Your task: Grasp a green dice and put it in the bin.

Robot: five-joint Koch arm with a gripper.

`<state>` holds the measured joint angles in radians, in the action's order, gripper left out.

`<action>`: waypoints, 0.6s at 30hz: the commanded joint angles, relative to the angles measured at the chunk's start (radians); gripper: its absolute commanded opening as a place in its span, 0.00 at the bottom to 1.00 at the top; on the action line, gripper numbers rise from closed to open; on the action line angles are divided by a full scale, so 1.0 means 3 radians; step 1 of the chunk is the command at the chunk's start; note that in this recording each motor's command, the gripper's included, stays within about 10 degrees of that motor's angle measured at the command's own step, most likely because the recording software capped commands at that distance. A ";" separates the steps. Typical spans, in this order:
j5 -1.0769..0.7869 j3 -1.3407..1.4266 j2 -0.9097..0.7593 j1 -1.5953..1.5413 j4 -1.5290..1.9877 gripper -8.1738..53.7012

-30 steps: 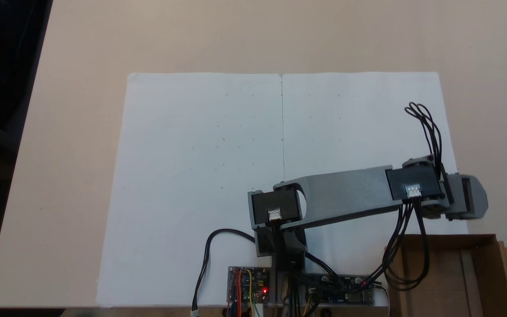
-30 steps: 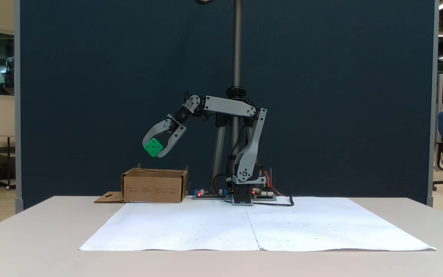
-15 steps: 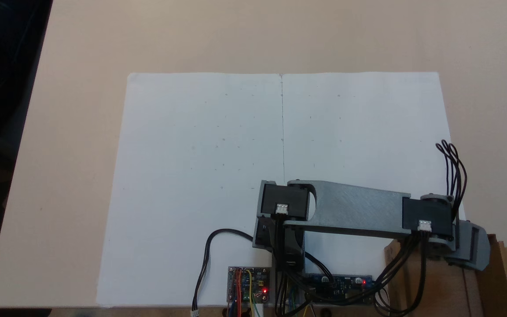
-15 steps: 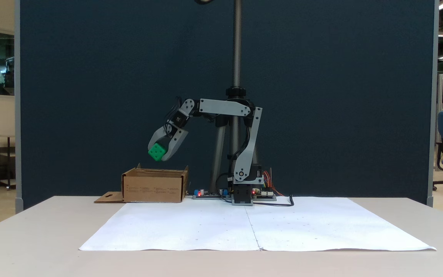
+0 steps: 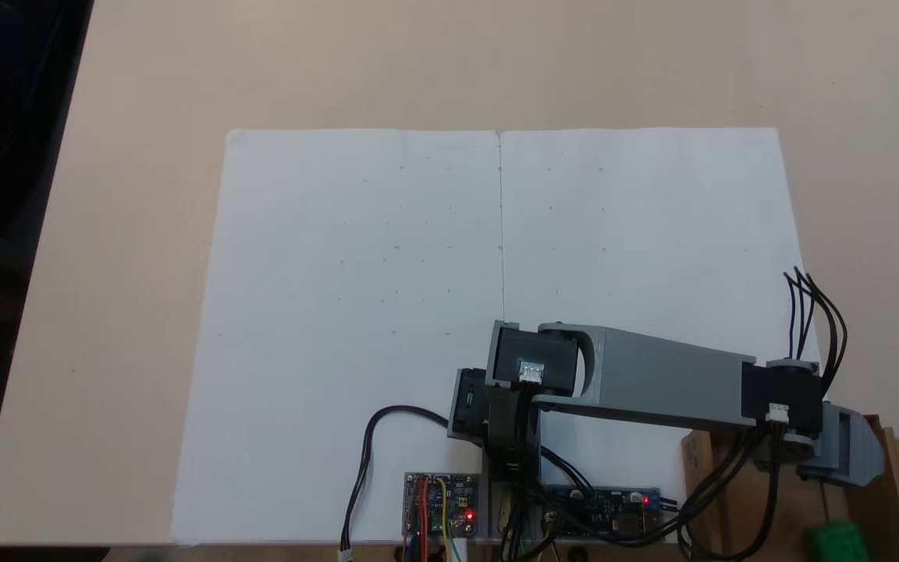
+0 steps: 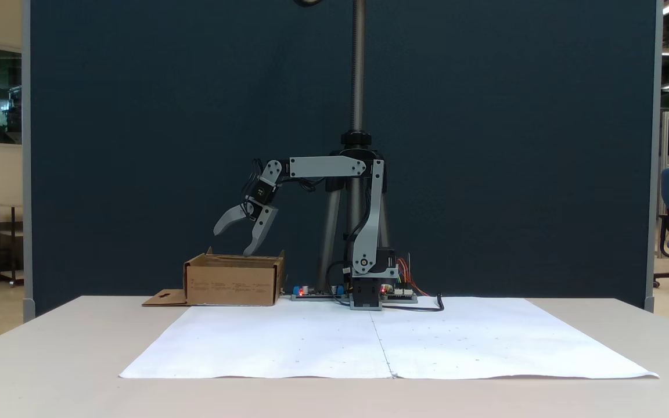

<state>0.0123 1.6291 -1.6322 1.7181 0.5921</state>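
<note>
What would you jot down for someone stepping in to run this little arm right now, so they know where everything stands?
Gripper: open and empty, hanging above the bin.
Green dice: seen from above inside the bin, at the lower right of that fixed view, no longer held.
Bin: sits at the table's back edge beside the arm's base, flap lying flat on its outer side.
Done: the dice has been carried over and let go into the bin.
Left: nothing for the dice itself; probably just lift the arm clear of the bin and bring it back over the white paper.
</note>
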 commanded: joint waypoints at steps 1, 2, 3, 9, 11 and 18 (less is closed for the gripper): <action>-0.0179 -0.0184 -0.0036 0.0072 -0.0128 0.82; -0.0179 -0.0184 -0.0036 0.0066 -0.0174 0.82; -0.0174 -0.0184 -0.0031 0.0061 -0.0240 0.82; 0.0184 -0.0205 -0.0153 -0.0291 -0.0935 0.82; 0.0322 -0.0205 -0.0312 -0.0654 -0.1277 0.82; 0.0312 -0.0199 -0.0629 -0.2066 -0.1580 0.82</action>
<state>0.0644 1.6291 -1.7671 1.1643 0.1856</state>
